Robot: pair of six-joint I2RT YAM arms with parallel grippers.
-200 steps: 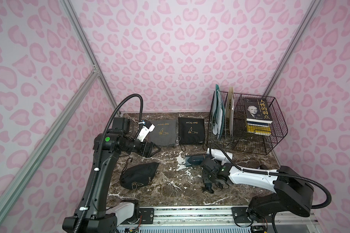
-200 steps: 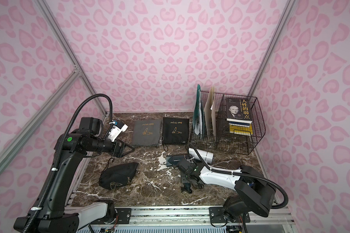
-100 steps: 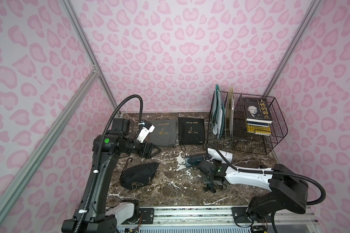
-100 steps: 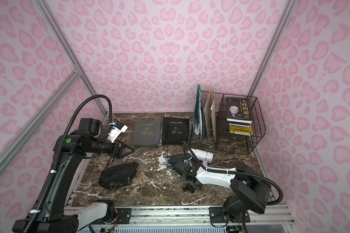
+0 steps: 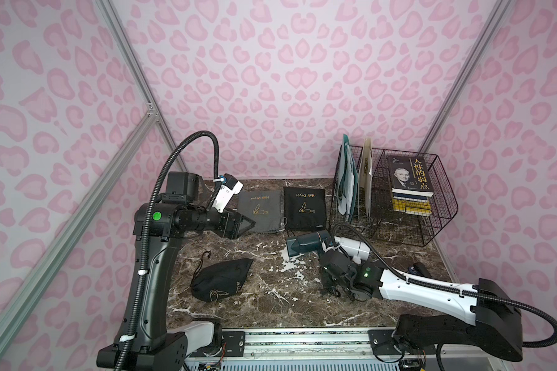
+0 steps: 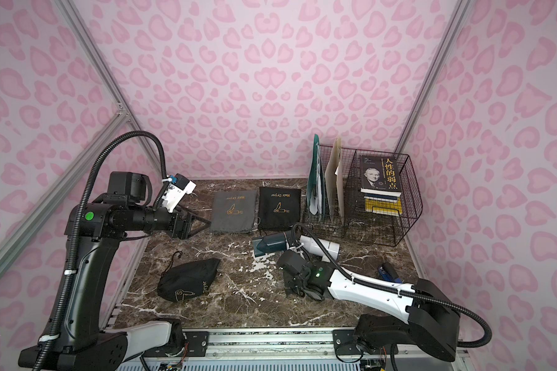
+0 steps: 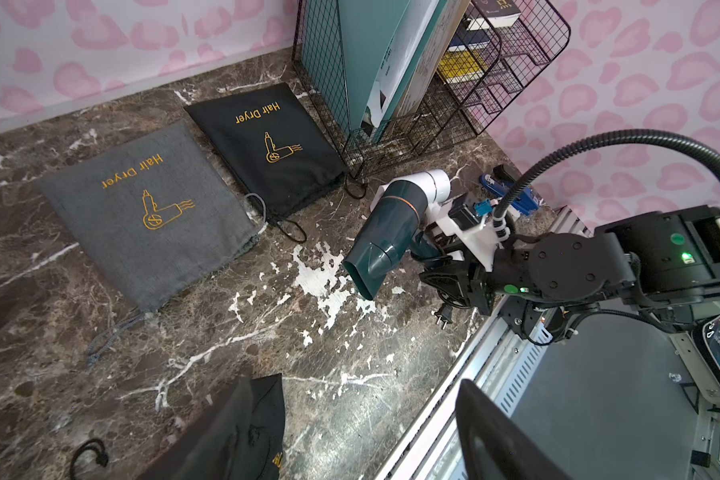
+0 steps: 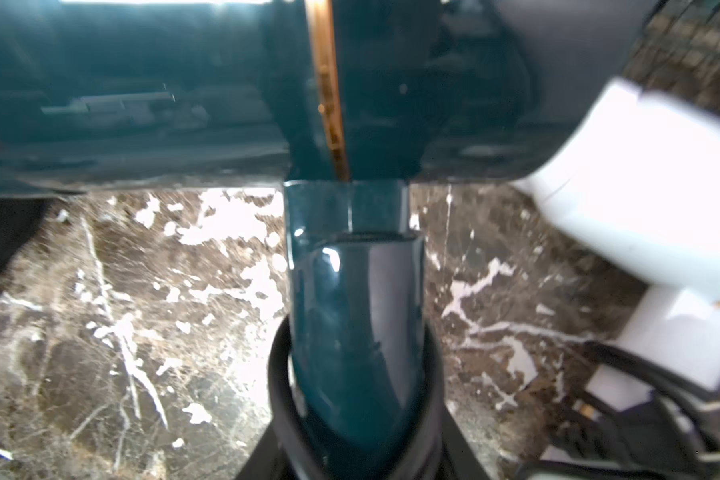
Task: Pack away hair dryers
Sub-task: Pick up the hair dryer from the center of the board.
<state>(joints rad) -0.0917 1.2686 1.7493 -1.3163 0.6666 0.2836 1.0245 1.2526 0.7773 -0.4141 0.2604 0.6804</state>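
Your right claw (image 8: 356, 457) grips the teal dryer (image 5: 306, 244) by its handle; your left claw (image 5: 242, 225) hangs open over the desk (image 5: 287, 298), toward its back-left corner.

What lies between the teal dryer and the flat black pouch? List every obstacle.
Nothing visible: only bare marble table separates the teal dryer from the flat black pouch. The white dryer lies beside the teal one, off that path.
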